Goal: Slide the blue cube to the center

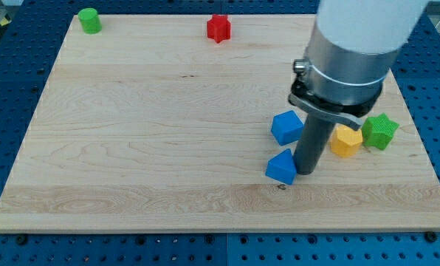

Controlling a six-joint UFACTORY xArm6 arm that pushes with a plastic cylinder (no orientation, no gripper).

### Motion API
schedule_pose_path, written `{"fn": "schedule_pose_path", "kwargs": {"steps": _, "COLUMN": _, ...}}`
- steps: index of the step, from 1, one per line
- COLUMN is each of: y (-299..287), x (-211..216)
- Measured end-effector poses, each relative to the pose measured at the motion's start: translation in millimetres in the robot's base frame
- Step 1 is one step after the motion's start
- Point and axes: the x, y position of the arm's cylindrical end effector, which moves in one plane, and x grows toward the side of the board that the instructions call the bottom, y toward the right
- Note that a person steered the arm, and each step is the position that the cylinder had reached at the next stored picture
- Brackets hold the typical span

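The blue cube (286,126) sits on the wooden board (146,133) right of the middle. A second blue block (281,167), wedge-like in shape, lies just below it toward the view's bottom. My tip (305,172) rests on the board, touching or nearly touching the right side of the lower blue block, below and right of the blue cube. The rod and the arm's grey body rise toward the view's top right and hide part of the board there.
A yellow block (345,141) and a green star-shaped block (380,131) lie right of my rod near the board's right edge. A red star-shaped block (218,28) and a green block (89,20) sit along the view's top edge.
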Motion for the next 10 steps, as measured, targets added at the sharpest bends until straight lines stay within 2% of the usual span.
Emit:
{"fn": "schedule_pose_path", "kwargs": {"steps": 2, "y": -1.8, "x": -4.9}}
{"fn": "schedule_pose_path", "kwargs": {"steps": 4, "y": 20.4, "x": -46.9}}
{"fn": "schedule_pose_path", "kwargs": {"steps": 5, "y": 13.8, "x": -62.0}}
{"fn": "schedule_pose_path", "kwargs": {"steps": 8, "y": -50.7, "x": -68.3}}
{"fn": "schedule_pose_path", "kwargs": {"steps": 10, "y": -72.7, "x": -84.8}}
